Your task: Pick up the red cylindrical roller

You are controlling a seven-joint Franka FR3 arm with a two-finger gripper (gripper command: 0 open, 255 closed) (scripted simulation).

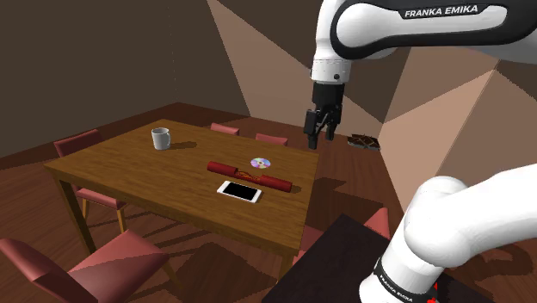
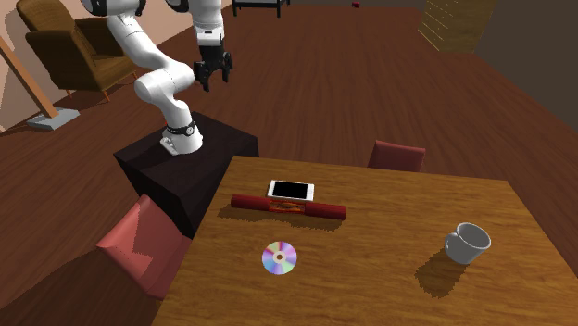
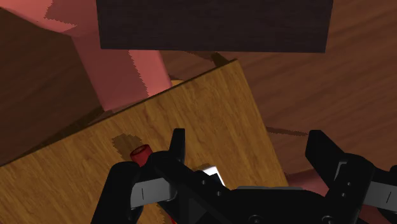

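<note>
We hold the gripper (image 1: 318, 142) high in the air, well apart from the red roller (image 1: 249, 176), with its two fingers apart and nothing between them. The roller lies flat on the table (image 1: 129, 163), between the white phone (image 1: 238, 190) and the disc (image 1: 261, 163). To do this well, we should descend over the roller's middle, with the fingers across its length, and avoid the phone. Whether the phone touches the roller, we cannot tell. In the wrist view the gripper's body covers most of the roller.
</note>
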